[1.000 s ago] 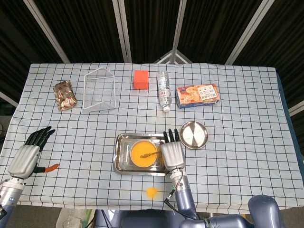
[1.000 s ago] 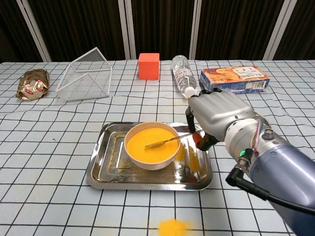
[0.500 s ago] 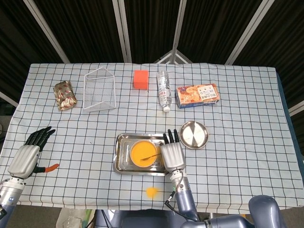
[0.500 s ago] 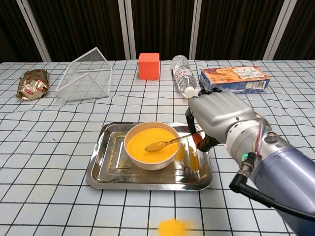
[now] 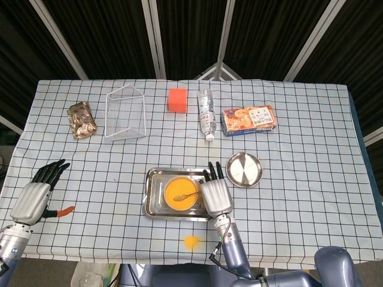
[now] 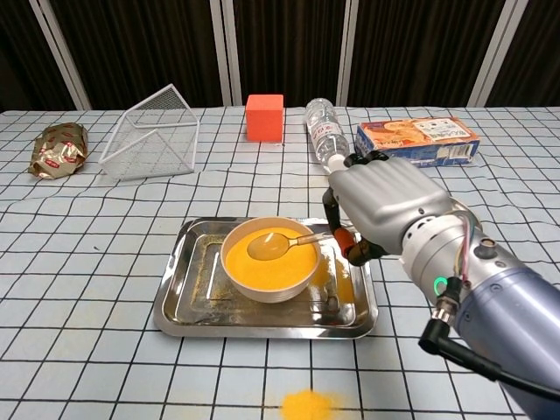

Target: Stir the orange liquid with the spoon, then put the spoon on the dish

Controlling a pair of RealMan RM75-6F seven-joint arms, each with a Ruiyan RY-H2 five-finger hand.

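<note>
Spoon (image 6: 282,242) — one only — lies with its scoop in the orange liquid (image 6: 269,258) of the single bowl (image 6: 269,284), its handle running out over the rim to the right hand (image 6: 385,208). The fingers (image 6: 335,234) of that hand are curled about the handle's end, thumb below, so the spoon is pinched and held. In the head view the same hand (image 5: 215,195) covers the tray's right edge, and the spoon (image 5: 186,196) shows as a thin line in the bowl.

The bowl stands in one steel tray (image 6: 187,297). One round dish (image 5: 244,169) sits just right of the tray, apart from it, with nothing on it.

Left hand (image 5: 36,192) is held up near the surface's (image 5: 311,149) left edge — fingers straight and spread, gripping nothing. The small orange thing (image 5: 64,210) is its thumb tip.

At the back stand one foil packet (image 5: 82,119), one wire basket (image 5: 126,112), one orange block (image 5: 177,99), one bottle (image 5: 206,113) on its side and one box (image 5: 249,120). One orange spill (image 5: 191,241) marks the cloth in front of the tray.
</note>
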